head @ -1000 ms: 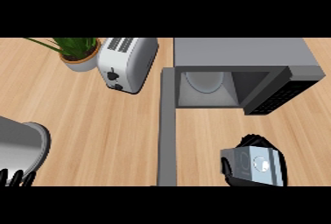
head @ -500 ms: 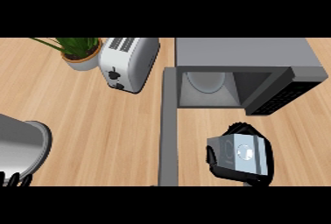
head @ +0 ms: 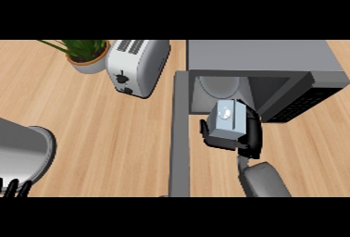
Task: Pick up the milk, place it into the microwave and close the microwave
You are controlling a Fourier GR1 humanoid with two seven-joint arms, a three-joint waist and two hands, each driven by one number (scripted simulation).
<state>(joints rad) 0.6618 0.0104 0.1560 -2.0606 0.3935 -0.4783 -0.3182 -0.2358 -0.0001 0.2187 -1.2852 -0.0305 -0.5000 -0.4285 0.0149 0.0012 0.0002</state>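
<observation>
The milk carton (head: 228,119), pale blue-grey with a round cap on top, is held just in front of the microwave's (head: 263,69) open cavity. My right hand (head: 250,135) is shut on it, fingers and thumb curled round its sides. The microwave's door (head: 180,134) hangs open to the left, seen edge-on as a grey strip running down the view. A round turntable (head: 220,88) shows inside the cavity. Only the fingertips of my left hand (head: 14,187) show at the lower left edge, pointing up.
A white toaster (head: 139,65) stands left of the microwave, with a potted plant (head: 85,55) beside it. A large grey rounded object (head: 21,152) sits at the left edge. The microwave's black control panel (head: 308,99) is right of the cavity.
My right hand has carried the milk carton up and left from the lower right of the counter to the mouth of the microwave. The left hand has stayed put.
</observation>
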